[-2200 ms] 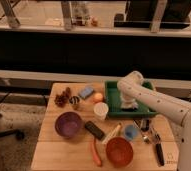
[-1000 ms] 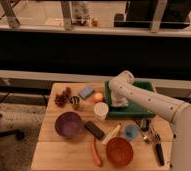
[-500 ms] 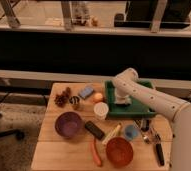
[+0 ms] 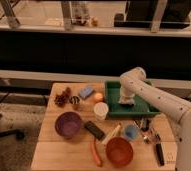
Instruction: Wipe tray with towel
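The green tray (image 4: 113, 94) lies at the back right of the wooden table. My arm comes in from the right and bends down into it. My gripper (image 4: 125, 101) points down at the tray's floor, left of its middle. The towel (image 4: 125, 105) is a small pale wad at the gripper's tip, pressed on the tray floor, and the gripper is shut on it. The arm hides part of the tray's right half.
A white cup (image 4: 101, 110) stands just left of the tray's front corner, with an orange fruit (image 4: 98, 97) and a blue sponge (image 4: 86, 92) behind it. A purple bowl (image 4: 68, 123), an orange bowl (image 4: 119, 150), a small blue cup (image 4: 131, 132) and utensils (image 4: 150, 134) fill the front.
The gripper with the towel slid to the tray's left side, then came back a little toward the right along the tray floor. Nothing else on the table moved.
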Controlling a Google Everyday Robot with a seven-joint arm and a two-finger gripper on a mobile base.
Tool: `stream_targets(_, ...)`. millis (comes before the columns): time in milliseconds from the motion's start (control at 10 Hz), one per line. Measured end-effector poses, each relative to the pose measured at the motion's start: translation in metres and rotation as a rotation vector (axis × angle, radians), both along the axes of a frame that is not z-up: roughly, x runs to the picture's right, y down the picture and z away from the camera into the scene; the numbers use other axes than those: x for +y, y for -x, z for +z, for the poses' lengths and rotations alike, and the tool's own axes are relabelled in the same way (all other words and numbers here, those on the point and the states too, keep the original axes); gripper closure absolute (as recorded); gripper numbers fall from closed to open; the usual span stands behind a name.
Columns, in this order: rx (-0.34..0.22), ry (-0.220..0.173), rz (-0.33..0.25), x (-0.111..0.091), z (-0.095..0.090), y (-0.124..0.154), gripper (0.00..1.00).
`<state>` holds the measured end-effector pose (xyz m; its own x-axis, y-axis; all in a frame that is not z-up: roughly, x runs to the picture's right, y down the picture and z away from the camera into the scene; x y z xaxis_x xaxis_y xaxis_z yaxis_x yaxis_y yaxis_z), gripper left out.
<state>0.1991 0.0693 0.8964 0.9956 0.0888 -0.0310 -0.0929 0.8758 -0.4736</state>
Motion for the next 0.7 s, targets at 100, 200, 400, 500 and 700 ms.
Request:
stream_targets(100,-0.009,0.000,0.009,0.001,-0.002,-0.001,1.00)
stream_targets(200,-0.023,0.001,0.017,0.002,-0.004,-0.001,1.00)
stream_targets(400,-0.087,0.008,0.039,0.005,-0.013,0.007,1.00)
stream_targets(500,-0.108,0.013,0.051,0.006,-0.016,0.009,1.00)
stream_targets(700,-0.157,0.026,0.072,0.007,-0.022,0.012,1.00)
